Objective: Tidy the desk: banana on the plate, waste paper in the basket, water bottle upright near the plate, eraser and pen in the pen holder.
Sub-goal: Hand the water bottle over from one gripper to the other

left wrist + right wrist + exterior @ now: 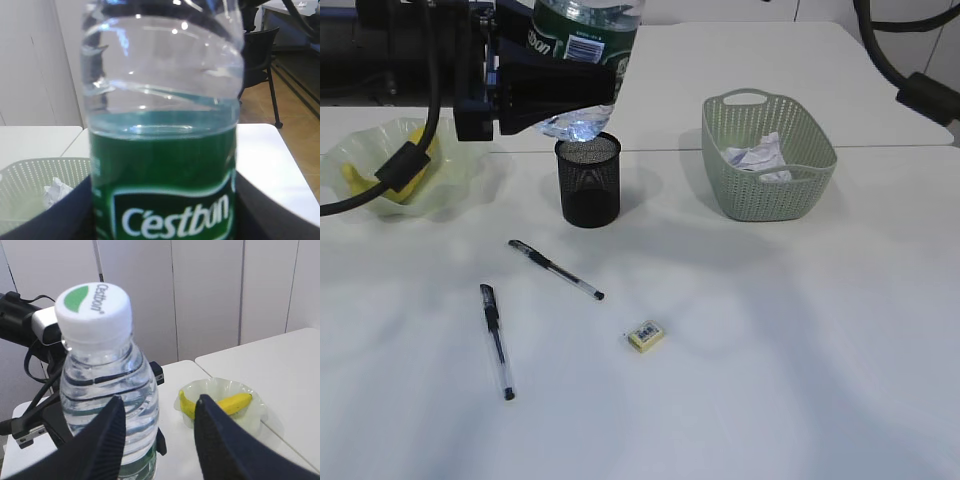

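water bottle (pixel 582 40) held in the air above the pen holder (pixel 588 180)

i see its clear ribbed body, dark green label and white cap; it stands upright in the wrist views. my left hand (pixel 535 95) is clamped on its lower part. my right hand (pixel 159 432) sits beside its upper half, fingers apart, bottle outside the gap.
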